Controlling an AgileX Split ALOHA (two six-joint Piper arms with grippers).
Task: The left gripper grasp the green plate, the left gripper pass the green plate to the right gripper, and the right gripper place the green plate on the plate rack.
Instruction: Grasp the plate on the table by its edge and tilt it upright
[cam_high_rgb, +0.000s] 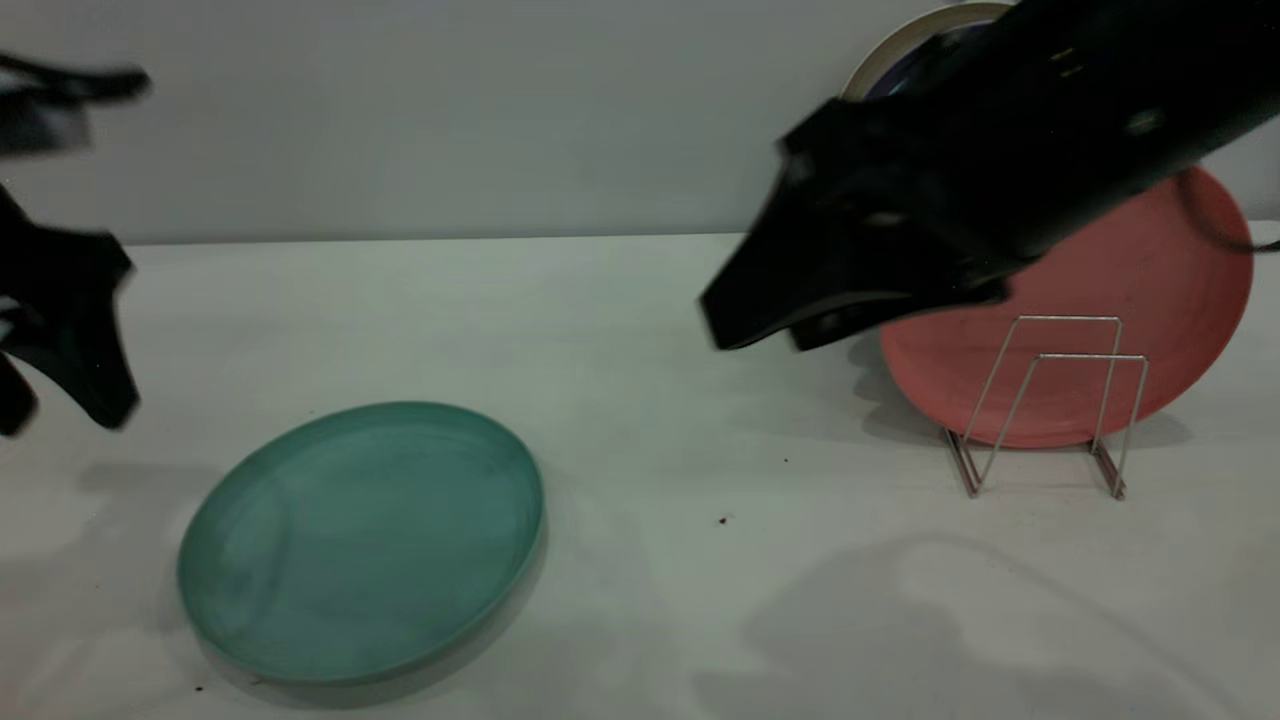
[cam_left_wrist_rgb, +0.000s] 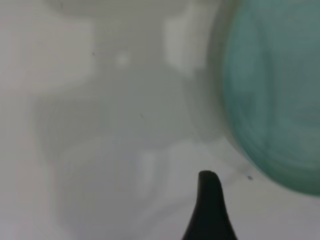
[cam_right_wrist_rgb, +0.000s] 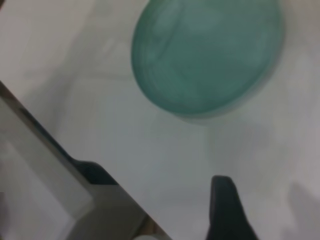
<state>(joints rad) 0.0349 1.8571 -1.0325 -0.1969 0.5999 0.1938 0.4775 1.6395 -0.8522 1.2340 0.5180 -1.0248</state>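
The green plate (cam_high_rgb: 365, 540) lies flat on the white table at the front left; it also shows in the left wrist view (cam_left_wrist_rgb: 275, 90) and the right wrist view (cam_right_wrist_rgb: 205, 55). My left gripper (cam_high_rgb: 62, 412) hangs at the far left, up and to the left of the plate, open and holding nothing; one finger (cam_left_wrist_rgb: 210, 205) shows in its wrist view. My right gripper (cam_high_rgb: 758, 335) hovers above the table's middle right, open and empty, with one finger (cam_right_wrist_rgb: 225, 205) in view. The wire plate rack (cam_high_rgb: 1050, 410) stands at the right.
A salmon-pink plate (cam_high_rgb: 1130, 290) leans upright in the rack. A pale-rimmed plate (cam_high_rgb: 905, 45) stands against the back wall, mostly hidden by the right arm. The table's edge (cam_right_wrist_rgb: 75, 165) shows in the right wrist view.
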